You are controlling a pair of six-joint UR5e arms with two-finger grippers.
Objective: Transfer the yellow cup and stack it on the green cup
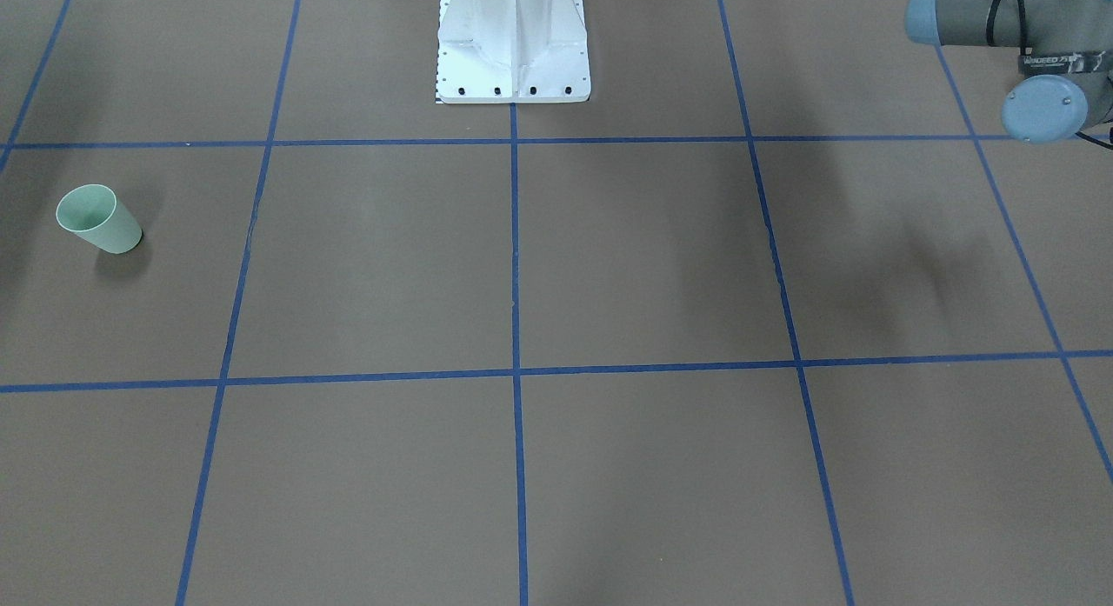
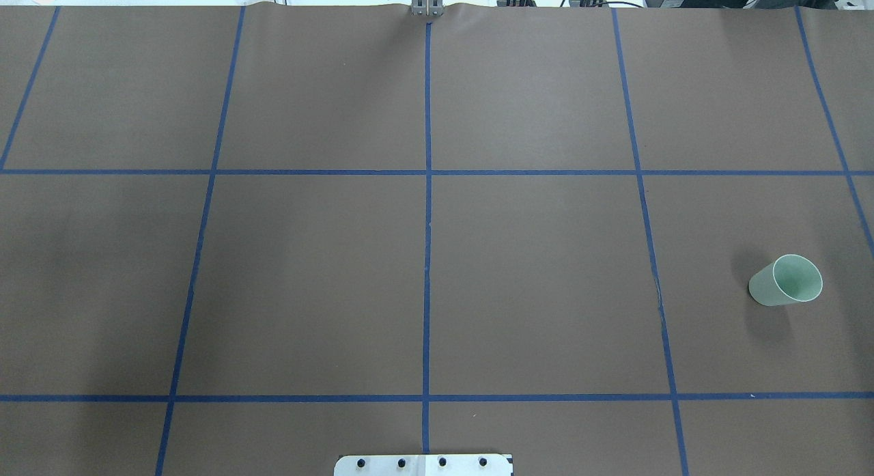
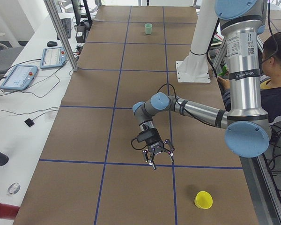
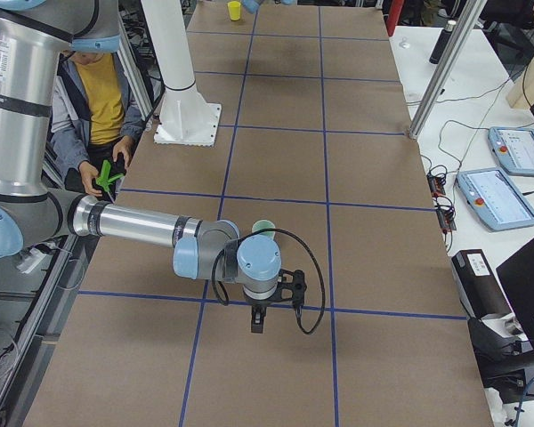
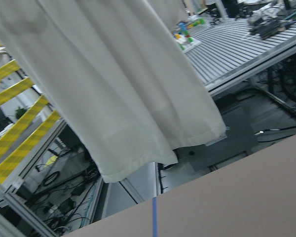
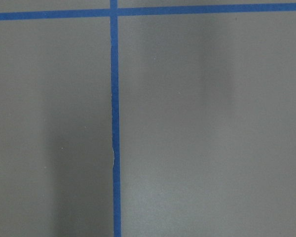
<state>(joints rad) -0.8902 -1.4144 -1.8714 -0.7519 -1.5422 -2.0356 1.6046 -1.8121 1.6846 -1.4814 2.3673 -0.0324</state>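
Note:
The green cup (image 2: 785, 281) stands upright on the brown table, on my right side; it also shows in the front view (image 1: 97, 219) and both side views (image 3: 148, 28) (image 4: 263, 228). The yellow cup (image 3: 203, 200) stands upright at the table's left end, far from the green cup, and shows small in the right side view (image 4: 235, 10). My left gripper (image 3: 159, 157) hangs above the table a short way from the yellow cup, holding nothing. My right gripper (image 4: 256, 322) hovers well away from the green cup. Both show only in side views, and both are open.
Blue tape lines (image 2: 427, 223) divide the table into squares. The white robot base (image 1: 513, 45) stands at the table's near edge. A seated person (image 4: 102, 107) is behind the base. Tablets (image 3: 18, 75) and cables lie on the white bench across the table.

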